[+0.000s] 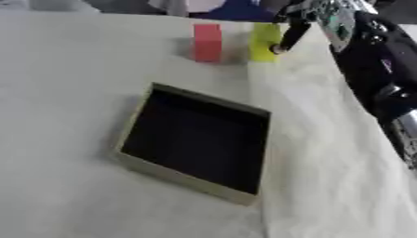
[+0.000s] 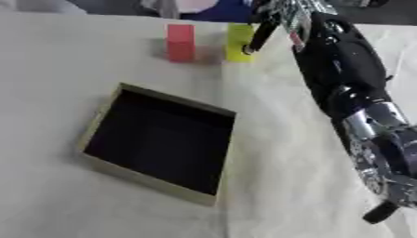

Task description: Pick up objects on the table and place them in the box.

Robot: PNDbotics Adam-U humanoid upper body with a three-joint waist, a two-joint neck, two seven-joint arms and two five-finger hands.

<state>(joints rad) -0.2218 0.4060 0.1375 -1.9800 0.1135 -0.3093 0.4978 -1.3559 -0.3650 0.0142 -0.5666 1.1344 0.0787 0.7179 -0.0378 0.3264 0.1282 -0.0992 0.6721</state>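
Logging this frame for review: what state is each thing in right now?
Box: open, empty, on the table.
Red block: upright, untouched, beyond the box.
Yellow block: upright, a right hand finger at its side.
Right hand: reaching to the yellow block, not yet gripping.
Left hand: not in view.

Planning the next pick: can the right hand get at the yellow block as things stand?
Probably yes. The right hand is at the yellow block, one finger down against its right side. Nothing lies between them; the red block stands apart on the left.
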